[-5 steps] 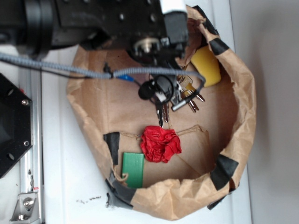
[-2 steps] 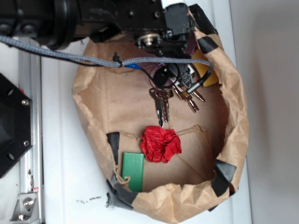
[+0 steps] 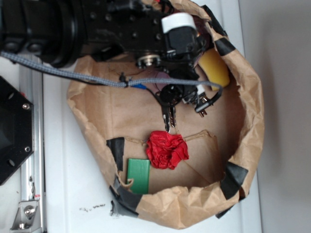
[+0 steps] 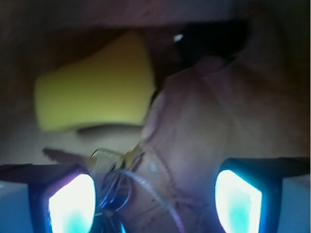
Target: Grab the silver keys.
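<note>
The silver keys lie on the floor of a brown paper bag [image 3: 249, 121]. Two grey keys [image 3: 168, 114] point toward the front, and the rest of the bunch [image 3: 202, 108] is mostly hidden under the gripper. My gripper [image 3: 182, 94] hangs right over the bunch. In the wrist view the gripper [image 4: 155, 200] is open, with its lit pads [image 4: 73, 204] wide apart. The keys and their thin wire ring [image 4: 115, 171] lie just inside the left pad, and bare paper fills the rest of the gap. Nothing is held.
A yellow sponge [image 3: 214, 68] lies at the bag's back right and also shows in the wrist view [image 4: 92, 90]. A red crumpled ball [image 3: 167, 149] and a green block [image 3: 139, 177] sit toward the front. The bag's crumpled walls, patched with black tape [image 3: 233, 177], ring the space.
The gripper has shifted right and come down over the key bunch, covering more of it. The two grey keys have stayed put. The bag's rim has shifted slightly.
</note>
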